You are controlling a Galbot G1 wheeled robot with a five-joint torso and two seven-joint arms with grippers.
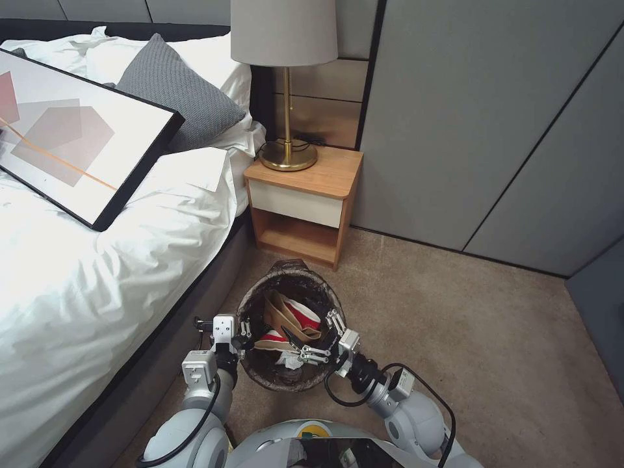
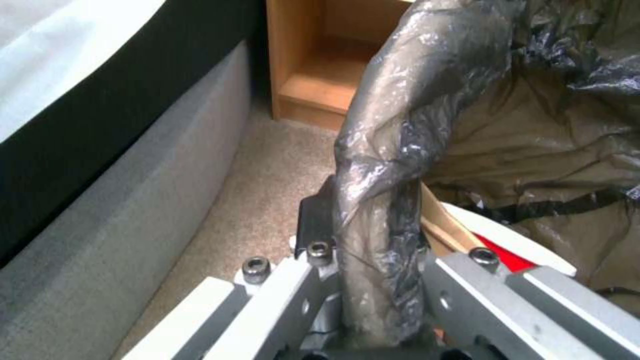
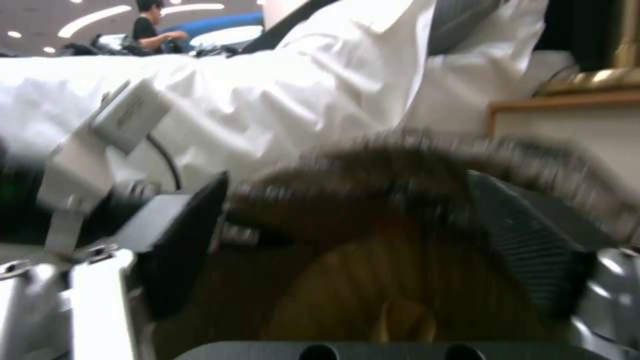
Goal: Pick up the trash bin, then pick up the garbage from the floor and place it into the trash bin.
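**Bin held, right arm over the mouth**

The trash bin [image 1: 286, 281] sits at 6 o'clock from the nightstand [image 1: 304, 201], hard by the bed [image 1: 97, 273]. The left gripper [image 2: 373, 280] is clamped on the lined rim at the bin's 9 o'clock. The right gripper [image 1: 320, 339] hangs spread wide over the mouth at 3 o'clock, nothing in it. Garbage [image 1: 296, 325] already lies inside. Looks like the drop-off step; next I'd guess the right arm needs to lift clear without snagging the liner.

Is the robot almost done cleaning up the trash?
Nearly, it seems. The trash bin is held: the left claw is shut on its bag-covered rim. Inside lie a tan paper bag and red-and-white cups. The right claw hangs open over the bin's mouth, as if it just dropped something. The carpet in view shows no litter, so little looks left here.
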